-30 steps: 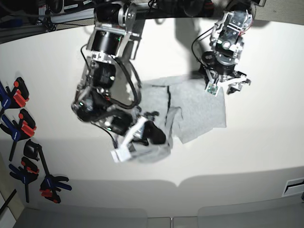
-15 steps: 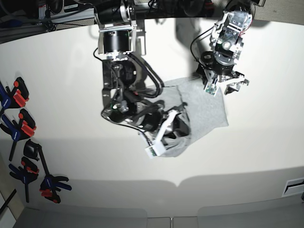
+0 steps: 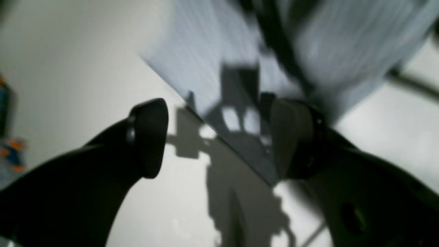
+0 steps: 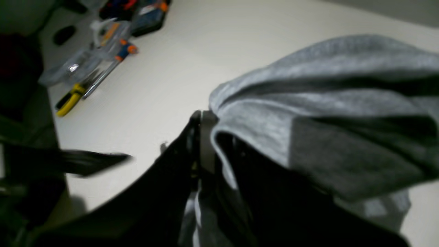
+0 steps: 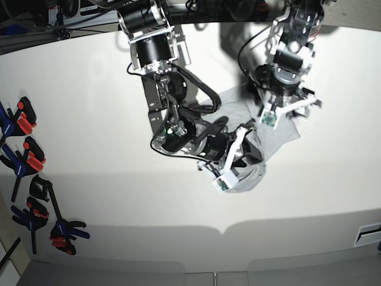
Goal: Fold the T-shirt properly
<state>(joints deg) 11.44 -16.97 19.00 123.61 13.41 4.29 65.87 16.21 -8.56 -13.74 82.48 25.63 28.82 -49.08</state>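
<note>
The light grey T-shirt lies bunched on the white table, right of centre. My right gripper is shut on a fold of it and holds the cloth lifted over the rest. In the right wrist view the grey T-shirt drapes over that gripper, hiding one finger. My left gripper hovers open over the shirt's far edge. In the left wrist view its two dark fingers straddle a straight edge of the blurred T-shirt, with nothing gripped. No lettering shows.
Several blue, black and orange clamps lie along the table's left edge. More clamps and a yellow-handled tool show in the right wrist view. A white fitting sits at the front right edge.
My right arm has swept rightwards across the table, dragging the held fold over the rest of the shirt. The left gripper shifted slightly right and stayed open.
</note>
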